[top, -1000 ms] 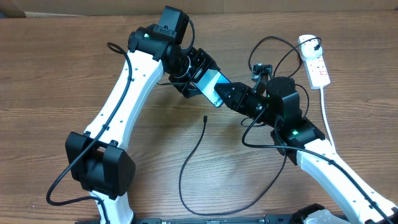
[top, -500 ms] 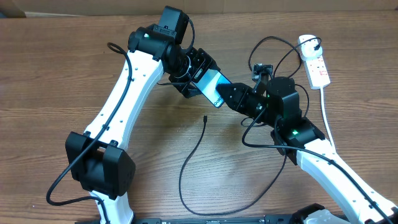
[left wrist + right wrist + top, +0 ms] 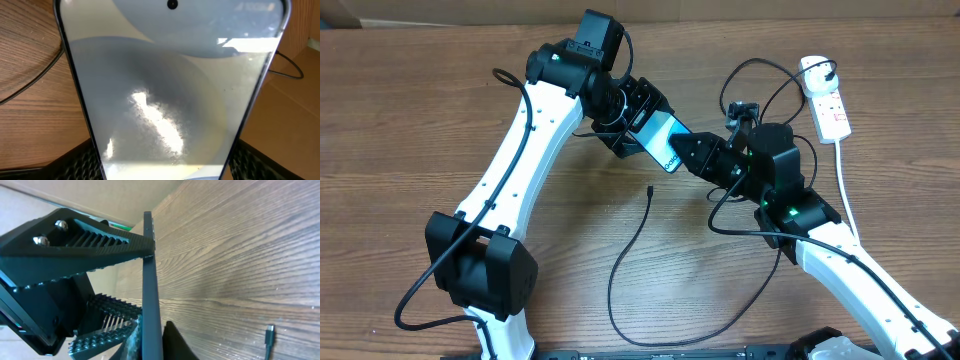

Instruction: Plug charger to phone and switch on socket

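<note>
- Over the middle of the brown wood-grain counter [image 3: 400, 110], the slim rectangular phone with its bright blue-cyan screen [image 3: 660, 140] appears raised off the surface. The left pincer [image 3: 642, 122] clamps it, with ribbed black pads [image 3: 75, 160] at both long edges of the glass.
- The right pincer [image 3: 686, 152] sits against the phone's right end. I cannot tell whether it is closed on the phone.
- The long thin black charger cable [image 3: 630, 245] lies loose on the counter. Its small connector tip [image 3: 649, 189] is just nearer than the phone, apart from it and unheld.
- The white elongated power-strip socket [image 3: 828, 105] lies at the far right, well apart.
- Judged step: presenting the phone, with plugging not yet begun.
- Next, a free pincer, likely the left once it lets go, must pick up the tip and line it up with the phone's port.
</note>
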`<state>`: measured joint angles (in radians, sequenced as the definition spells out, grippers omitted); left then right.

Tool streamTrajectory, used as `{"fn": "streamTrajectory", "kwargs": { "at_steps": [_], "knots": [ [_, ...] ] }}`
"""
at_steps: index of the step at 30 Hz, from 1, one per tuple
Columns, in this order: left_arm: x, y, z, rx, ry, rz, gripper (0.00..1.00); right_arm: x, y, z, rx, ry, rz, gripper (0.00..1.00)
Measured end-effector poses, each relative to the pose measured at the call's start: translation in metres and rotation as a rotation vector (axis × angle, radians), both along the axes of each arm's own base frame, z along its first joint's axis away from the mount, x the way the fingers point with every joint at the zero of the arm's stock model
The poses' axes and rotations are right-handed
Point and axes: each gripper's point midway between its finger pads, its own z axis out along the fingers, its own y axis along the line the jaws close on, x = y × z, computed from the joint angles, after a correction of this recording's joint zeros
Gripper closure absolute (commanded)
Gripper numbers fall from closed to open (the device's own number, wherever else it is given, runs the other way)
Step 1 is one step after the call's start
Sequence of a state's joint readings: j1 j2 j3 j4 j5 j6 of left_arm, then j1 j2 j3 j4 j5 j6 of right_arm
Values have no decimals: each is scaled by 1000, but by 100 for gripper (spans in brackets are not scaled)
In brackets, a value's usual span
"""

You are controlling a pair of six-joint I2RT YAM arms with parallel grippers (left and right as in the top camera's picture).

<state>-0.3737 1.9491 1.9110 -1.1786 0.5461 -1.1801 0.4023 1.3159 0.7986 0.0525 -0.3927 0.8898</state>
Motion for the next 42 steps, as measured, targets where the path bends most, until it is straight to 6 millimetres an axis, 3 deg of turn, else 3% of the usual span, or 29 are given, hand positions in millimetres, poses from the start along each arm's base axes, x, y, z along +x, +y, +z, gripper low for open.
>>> {"fn": "streamTrajectory", "kwargs": {
  "at_steps": [5,8,13,17,21,24,26,28,33,37,40,42],
  "knots": [
    [0,-1,1,-6,2,-2,19,1,-1,-2,-2,7,-7,96],
    [0,-2,1,-12,5,1,0,1,-1,-3,-3,11,-9,96],
    [0,-1,1,-10,5,6,0,1,0,-4,1,21,-14,96],
    [8,12,-7,80,-41,23,0,4,-5,-8,-2,43,-57,96],
    [17,29,-14,197,-114,8,0,6,-21,-27,-24,148,-166,96],
    [21,38,-17,261,-161,-28,0,12,-33,-30,1,179,-217,96],
    [19,46,-13,299,-185,-39,0,16,-42,-28,18,187,-235,96],
    [16,54,8,327,-255,-50,0,20,-49,-27,40,195,-242,96],
    [-25,91,72,414,-379,-30,0,24,-57,-16,116,200,-211,96],
    [-84,126,124,459,-464,-24,0,23,-56,-4,198,211,-167,96],
    [-119,148,132,513,-452,-34,0,21,-51,5,248,216,-127,96],
    [-128,158,128,550,-454,-25,0,18,-47,9,270,219,-98,96]
  ]
}}
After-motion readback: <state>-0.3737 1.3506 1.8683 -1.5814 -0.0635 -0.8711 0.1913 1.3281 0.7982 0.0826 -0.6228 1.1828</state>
